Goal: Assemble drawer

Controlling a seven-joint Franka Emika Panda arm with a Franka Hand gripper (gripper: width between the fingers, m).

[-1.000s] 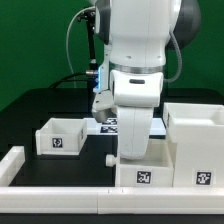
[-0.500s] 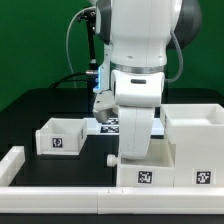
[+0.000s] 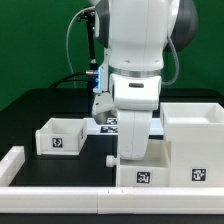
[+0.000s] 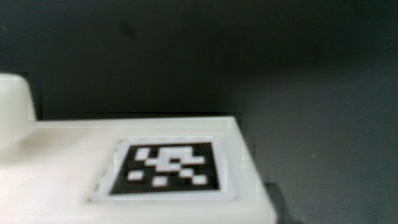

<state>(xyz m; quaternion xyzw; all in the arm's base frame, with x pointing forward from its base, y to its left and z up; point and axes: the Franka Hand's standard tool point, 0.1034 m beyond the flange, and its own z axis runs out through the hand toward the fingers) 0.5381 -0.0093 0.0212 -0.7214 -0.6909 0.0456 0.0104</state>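
Note:
The tall white drawer housing stands at the exterior view's right. A low white tray with a tag on its front sits against the housing's left side. My gripper is down at this tray's left wall. Both fingertips are hidden. In the wrist view a white tagged face fills the lower part, very close and blurred. A second open-topped tray stands apart at the left.
Long low white border rails run along the front and the left. The marker board lies behind my arm. My arm's bulk hides the table's middle.
The tall housing and its front tag have shifted slightly toward the exterior view's left. My arm has barely moved.

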